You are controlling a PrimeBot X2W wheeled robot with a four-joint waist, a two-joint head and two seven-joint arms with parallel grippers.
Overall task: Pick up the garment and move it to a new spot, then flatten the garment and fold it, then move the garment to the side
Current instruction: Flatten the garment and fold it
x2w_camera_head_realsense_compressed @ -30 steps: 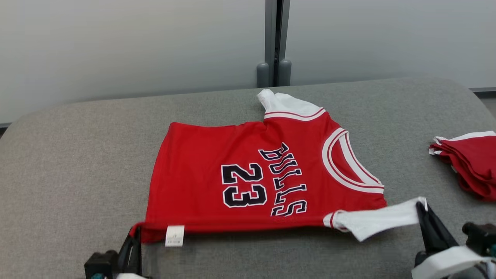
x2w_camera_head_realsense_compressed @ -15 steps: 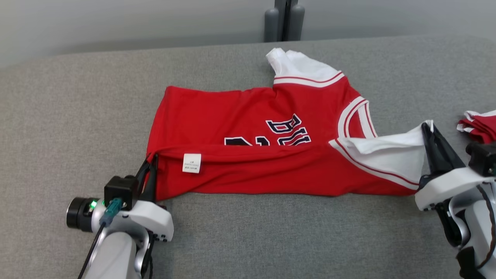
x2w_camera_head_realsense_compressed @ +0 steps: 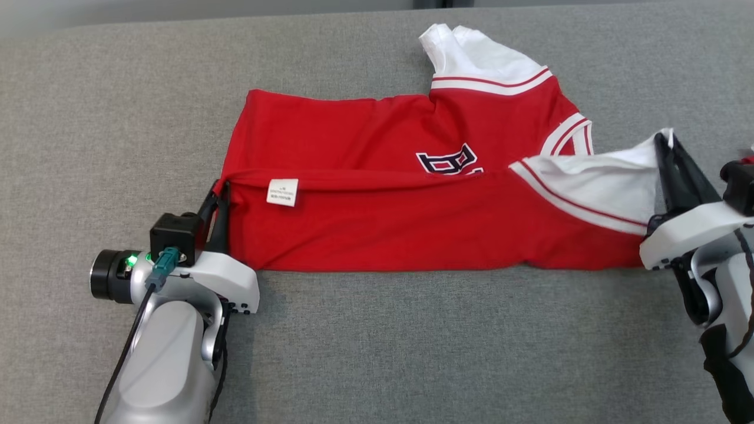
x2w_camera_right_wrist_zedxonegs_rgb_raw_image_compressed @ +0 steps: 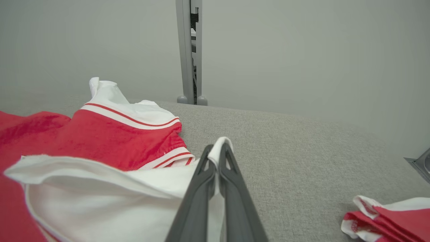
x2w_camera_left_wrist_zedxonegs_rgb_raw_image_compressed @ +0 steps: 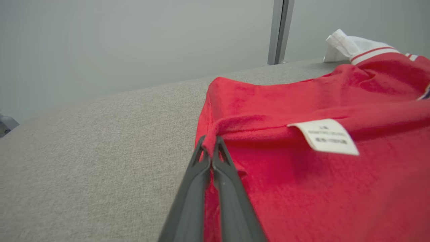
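One red jersey (x2w_camera_head_realsense_compressed: 377, 229), one white tag (x2w_camera_head_realsense_compressed: 282, 192), one folded red pile (x2w_camera_right_wrist_zedxonegs_rgb_raw_image_compressed: 396, 218)

Jersey (x2w_camera_head_realsense_compressed: 383, 229) lettering (x2w_camera_head_realsense_compressed: 450, 162) mostly under fold; label (x2w_camera_head_realsense_compressed: 282, 192) print unreadable; red pile (x2w_camera_right_wrist_zedxonegs_rgb_raw_image_compressed: 393, 216) cut by edge.

The left claw (x2w_camera_left_wrist_zedxonegs_rgb_raw_image_compressed: 210, 144), its two dark grey fingers pressed together, pinches a folded corner of the red fabric jersey (x2w_camera_left_wrist_zedxonegs_rgb_raw_image_compressed: 302, 195), which lies on the grey cloth-covered counter (x2w_camera_left_wrist_zedxonegs_rgb_raw_image_compressed: 100, 151). A white rectangular label (x2w_camera_left_wrist_zedxonegs_rgb_raw_image_compressed: 324, 136) sits just right of the pinch. A white red-striped sleeve (x2w_camera_left_wrist_zedxonegs_rgb_raw_image_compressed: 349, 45) lies at the far end.
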